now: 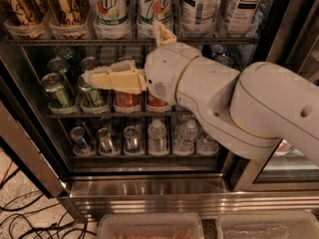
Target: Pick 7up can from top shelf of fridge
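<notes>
The arm [259,108] was cased in smooth, off-white, rounded shells, thick and bulbous, with no cables showing. Thin tan seams ringed the joins between the shells. The wrist shell [169,73] was a rounded drum with a small patch of tiny holes low on its face. A small dark dot marked the largest shell. The tool [88,77] was pale yellow, blocky at its base and tapering to a blunt wedge; it hung below the top shelf [75,42] of the fridge [149,185]. A short tab [163,34] of the same yellow rose from the wrist shell.
</notes>
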`<state>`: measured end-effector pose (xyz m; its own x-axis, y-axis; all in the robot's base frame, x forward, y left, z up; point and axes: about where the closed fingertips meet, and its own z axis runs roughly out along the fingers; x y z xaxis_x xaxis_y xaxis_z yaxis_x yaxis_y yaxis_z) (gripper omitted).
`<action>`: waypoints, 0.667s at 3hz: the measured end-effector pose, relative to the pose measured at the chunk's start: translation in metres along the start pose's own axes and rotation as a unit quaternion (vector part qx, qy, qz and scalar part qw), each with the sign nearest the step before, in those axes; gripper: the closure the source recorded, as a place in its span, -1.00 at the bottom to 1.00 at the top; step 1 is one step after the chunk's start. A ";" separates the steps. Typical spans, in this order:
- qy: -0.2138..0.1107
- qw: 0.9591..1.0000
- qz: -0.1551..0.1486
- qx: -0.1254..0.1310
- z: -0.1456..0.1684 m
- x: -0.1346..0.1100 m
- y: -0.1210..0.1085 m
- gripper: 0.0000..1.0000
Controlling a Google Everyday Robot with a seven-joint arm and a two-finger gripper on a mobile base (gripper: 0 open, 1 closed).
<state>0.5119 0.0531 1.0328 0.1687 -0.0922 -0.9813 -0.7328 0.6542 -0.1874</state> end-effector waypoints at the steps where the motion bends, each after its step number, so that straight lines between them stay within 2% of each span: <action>1: 0.010 1.000 -0.011 0.021 -0.005 0.001 -0.006 -1.00; 2: 0.010 1.000 -0.011 0.021 -0.005 0.001 -0.006 -1.00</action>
<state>0.5135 0.0455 1.0328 0.1698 -0.1217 -0.9779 -0.7013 0.6822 -0.2067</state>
